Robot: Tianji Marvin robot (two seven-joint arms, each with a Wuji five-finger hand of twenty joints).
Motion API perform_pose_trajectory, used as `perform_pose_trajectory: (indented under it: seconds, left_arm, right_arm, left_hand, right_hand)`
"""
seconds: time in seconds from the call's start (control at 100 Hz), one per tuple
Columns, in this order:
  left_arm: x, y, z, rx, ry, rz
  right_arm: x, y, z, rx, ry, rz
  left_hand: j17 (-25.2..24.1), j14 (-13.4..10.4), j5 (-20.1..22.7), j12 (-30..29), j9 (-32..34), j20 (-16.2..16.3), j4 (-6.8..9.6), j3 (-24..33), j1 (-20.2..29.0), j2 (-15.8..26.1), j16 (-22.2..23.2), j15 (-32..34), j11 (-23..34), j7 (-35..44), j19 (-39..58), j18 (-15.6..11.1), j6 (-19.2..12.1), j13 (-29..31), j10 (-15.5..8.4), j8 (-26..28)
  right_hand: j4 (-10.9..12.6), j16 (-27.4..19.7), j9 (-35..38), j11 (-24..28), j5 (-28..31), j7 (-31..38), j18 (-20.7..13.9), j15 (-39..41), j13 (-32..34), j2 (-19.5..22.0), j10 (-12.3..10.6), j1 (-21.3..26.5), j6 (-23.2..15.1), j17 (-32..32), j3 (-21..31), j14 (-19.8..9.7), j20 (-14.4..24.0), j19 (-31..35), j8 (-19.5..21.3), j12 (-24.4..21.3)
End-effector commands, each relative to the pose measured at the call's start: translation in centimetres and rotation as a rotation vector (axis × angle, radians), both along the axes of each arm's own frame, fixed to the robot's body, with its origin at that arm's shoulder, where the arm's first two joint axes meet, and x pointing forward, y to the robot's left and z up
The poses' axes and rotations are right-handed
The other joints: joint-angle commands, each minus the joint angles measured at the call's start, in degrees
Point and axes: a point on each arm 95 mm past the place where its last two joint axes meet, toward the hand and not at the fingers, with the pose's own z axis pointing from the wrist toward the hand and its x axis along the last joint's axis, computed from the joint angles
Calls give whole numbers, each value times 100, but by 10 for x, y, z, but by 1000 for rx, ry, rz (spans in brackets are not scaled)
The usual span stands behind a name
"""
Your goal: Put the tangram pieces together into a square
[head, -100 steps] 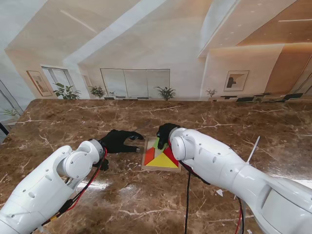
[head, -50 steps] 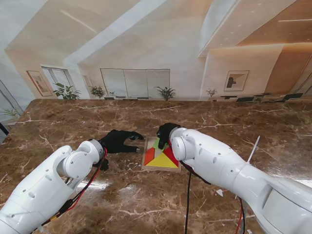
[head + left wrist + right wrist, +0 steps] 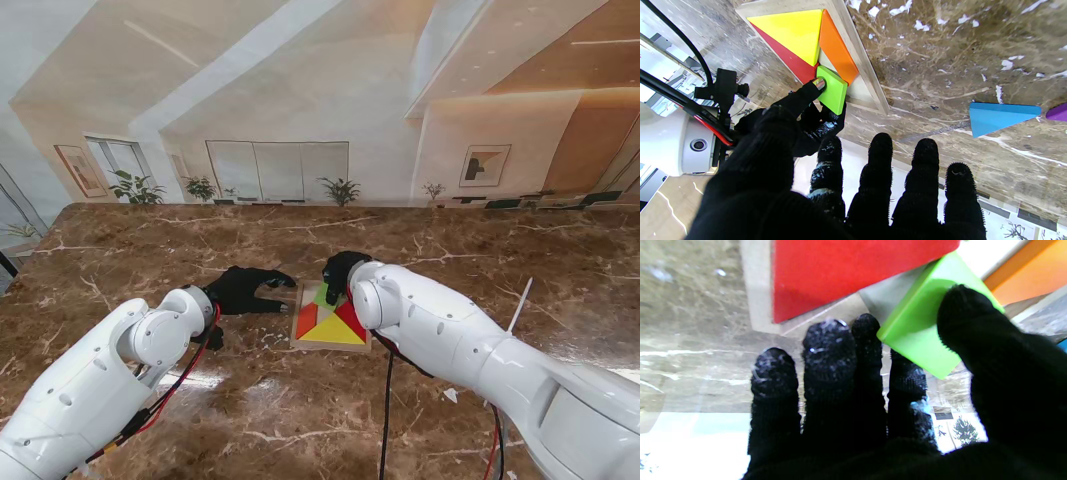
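Observation:
A wooden tray (image 3: 330, 347) lies between my arms, its rim (image 3: 867, 66) clear in the left wrist view. In it sit a yellow triangle (image 3: 335, 330), a red triangle (image 3: 351, 318) and an orange piece (image 3: 306, 320). My right hand (image 3: 338, 270) is shut on a green square (image 3: 923, 330), thumb on top and fingers beneath. The green square (image 3: 833, 88) tilts over the tray's far part, beside the red triangle (image 3: 790, 61) and orange piece (image 3: 836, 50). My left hand (image 3: 245, 288) rests open just left of the tray, its fingers (image 3: 880, 156) spread and holding nothing.
A blue triangle (image 3: 997, 116) and a purple piece (image 3: 1057, 113) lie loose on the brown marble table beyond my left fingers. A black cable (image 3: 384, 400) hangs from the right arm near the tray. The right forearm (image 3: 450, 340) hides the tray's right side.
The left hand has stayed still. The right hand and the green square have not visibly moved.

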Motion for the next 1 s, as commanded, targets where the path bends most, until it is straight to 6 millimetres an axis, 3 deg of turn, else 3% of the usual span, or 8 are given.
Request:
perform_pose_trajectory:
  seconds: [0.0,0.99]
  left_arm:
    - [-1,0,-3,3,7,0]
    - [-2,-2,-4,4,13,-3]
  right_arm:
    - [-3,-6,-8,-17,25,-12]
    - [-2,-9,-7,-36,-2,-4]
  left_hand:
    - [-43,-45,77,81,198,41,107,-110,175,162,67,68,83,-23,-23,13,-65,-28,93,-106]
    - [-50,-43,80,86,210,-2,108,-120,190,174,64,87,91,-24,47,1,-69,-25,102,-106]
  right_hand:
    - [89,17,-103,93,-203,-398,20,226,-33,63,10,-261,276,-45,105,-107,149,329,-280,-31]
    - [89,13,-58,70,-131,-442,34,226,-15,69,15,-291,299,-21,99,-103,141,342,-295,-34]
